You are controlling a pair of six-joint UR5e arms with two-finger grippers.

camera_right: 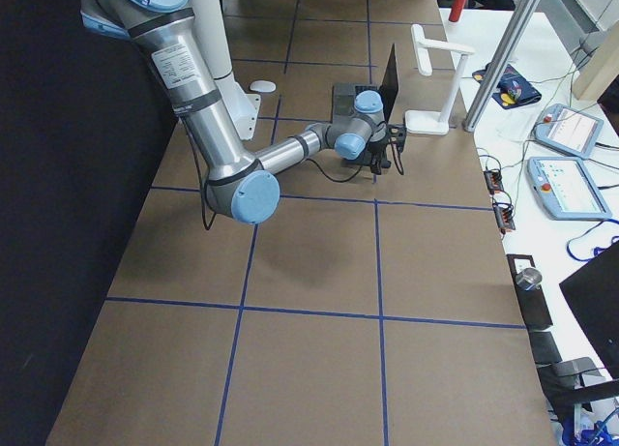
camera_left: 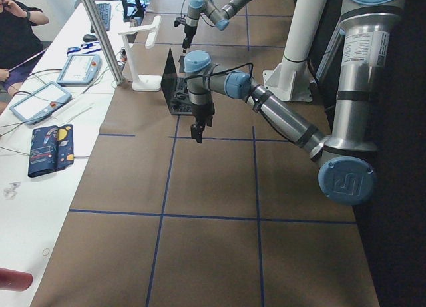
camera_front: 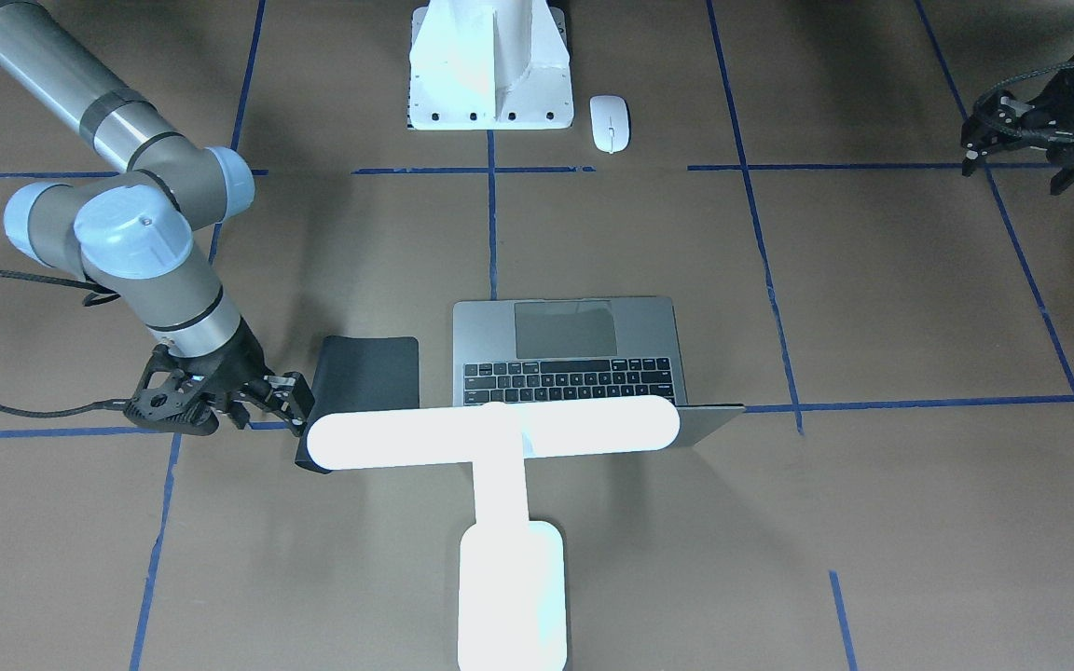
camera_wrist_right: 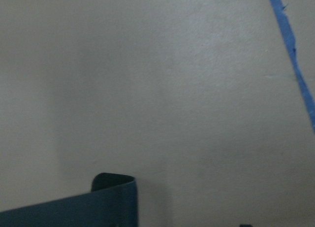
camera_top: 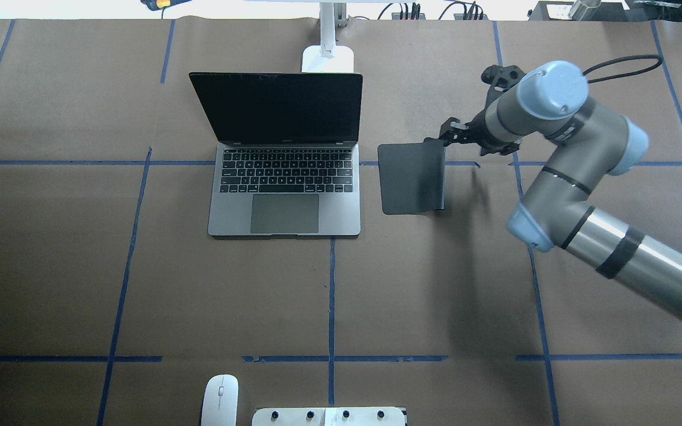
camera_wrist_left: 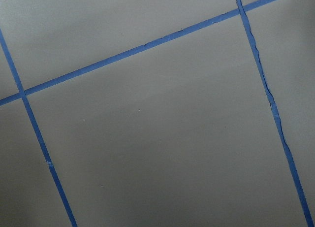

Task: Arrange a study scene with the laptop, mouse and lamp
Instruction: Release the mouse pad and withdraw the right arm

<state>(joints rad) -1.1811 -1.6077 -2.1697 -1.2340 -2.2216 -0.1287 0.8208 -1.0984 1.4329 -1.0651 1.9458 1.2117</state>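
Left gripper point(camera_front: 1012, 175) front-facing, not overhead.

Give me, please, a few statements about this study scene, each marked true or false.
1. The laptop is open. True.
2. The mouse sits on the mouse pad. False: it lies far off, beside the white pedestal.
3. The right claw grips the mouse pad's corner. True.
4. The lamp is switched off. False: it glows brightly.
5. The left claw holds nothing. True.
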